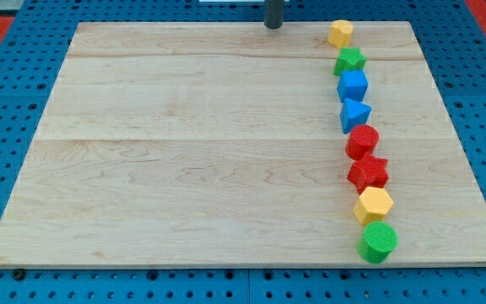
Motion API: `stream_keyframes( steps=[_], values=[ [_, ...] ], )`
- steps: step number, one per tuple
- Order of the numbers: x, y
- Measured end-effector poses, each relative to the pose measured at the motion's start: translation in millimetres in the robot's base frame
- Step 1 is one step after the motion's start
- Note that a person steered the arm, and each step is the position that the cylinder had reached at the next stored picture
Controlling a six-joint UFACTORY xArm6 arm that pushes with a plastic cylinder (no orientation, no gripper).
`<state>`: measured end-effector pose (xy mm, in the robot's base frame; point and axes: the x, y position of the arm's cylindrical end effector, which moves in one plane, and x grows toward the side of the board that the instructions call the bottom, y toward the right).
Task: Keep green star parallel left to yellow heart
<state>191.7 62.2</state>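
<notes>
The green star [350, 60] lies near the board's top right, just below the yellow heart [340, 33] and touching it. My tip [273, 25] rests at the board's top edge, well to the left of both blocks, about level with the yellow heart.
A column of blocks runs down the view's right below the star: blue cube [353, 85], blue triangle [354, 114], red cylinder [363, 141], red star [368, 172], yellow hexagon [373, 204], green cylinder [378, 242]. The wooden board [184, 152] sits on a blue pegboard.
</notes>
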Motion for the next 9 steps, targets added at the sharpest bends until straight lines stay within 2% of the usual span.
stream_keyframes(
  steps=[2,4,6,7,8,9],
  values=[
    [-0.1,33.4],
    [0.3,99.1],
    [23.6,134.8],
    [22.3,192.9],
    [78.5,186.6],
    [92.1,132.1]
  ],
)
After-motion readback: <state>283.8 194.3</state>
